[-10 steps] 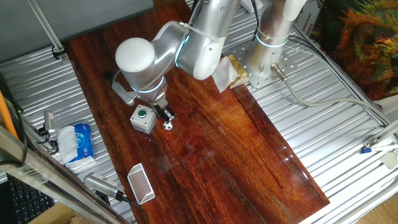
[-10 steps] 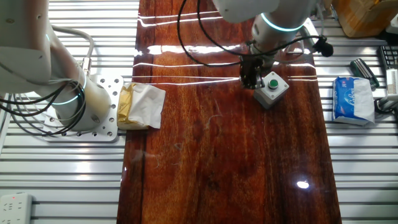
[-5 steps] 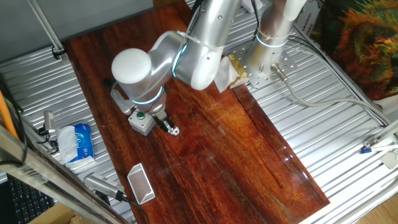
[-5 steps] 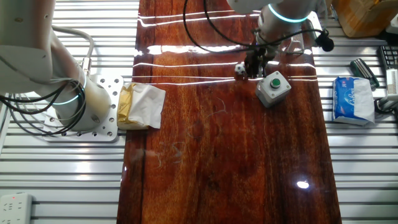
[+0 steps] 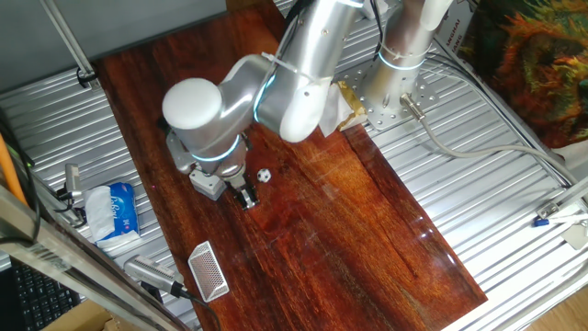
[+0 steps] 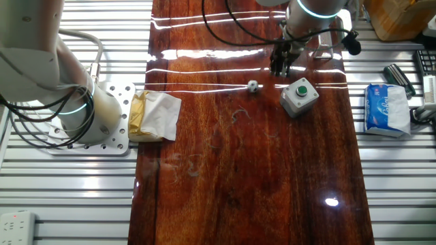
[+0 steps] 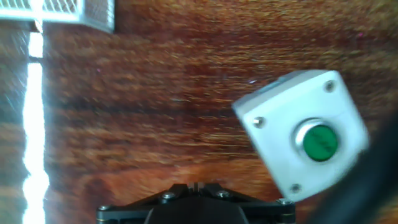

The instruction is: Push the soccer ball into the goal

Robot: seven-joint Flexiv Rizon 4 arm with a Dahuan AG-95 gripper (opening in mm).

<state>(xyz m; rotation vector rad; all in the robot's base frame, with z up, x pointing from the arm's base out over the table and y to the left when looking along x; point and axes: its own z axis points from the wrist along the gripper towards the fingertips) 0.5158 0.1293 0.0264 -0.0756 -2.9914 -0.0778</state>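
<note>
The soccer ball (image 5: 264, 174) is a tiny white ball with black patches, lying free on the dark wooden table; it also shows in the other fixed view (image 6: 252, 86). My gripper (image 5: 246, 198) is shut and empty, low over the table, a short way from the ball and not touching it (image 6: 281, 64). The goal (image 5: 208, 271) is a small white frame with mesh near the table's edge, beyond the gripper from the ball. In the hand view the goal's mesh (image 7: 56, 11) is at the top left and the shut gripper (image 7: 196, 185) at the bottom. The ball is out of the hand view.
A grey box with a green button (image 6: 300, 95) stands right beside the gripper (image 7: 305, 134). A tissue pack (image 5: 117, 210) lies on the metal slats beside the table. A yellow and white cloth (image 6: 155, 116) lies by the arm's base (image 6: 102, 119).
The gripper has moved past the button box toward the goal. The ball has slipped off the fingertips and rolled sideways toward the table's middle, away from the gripper.
</note>
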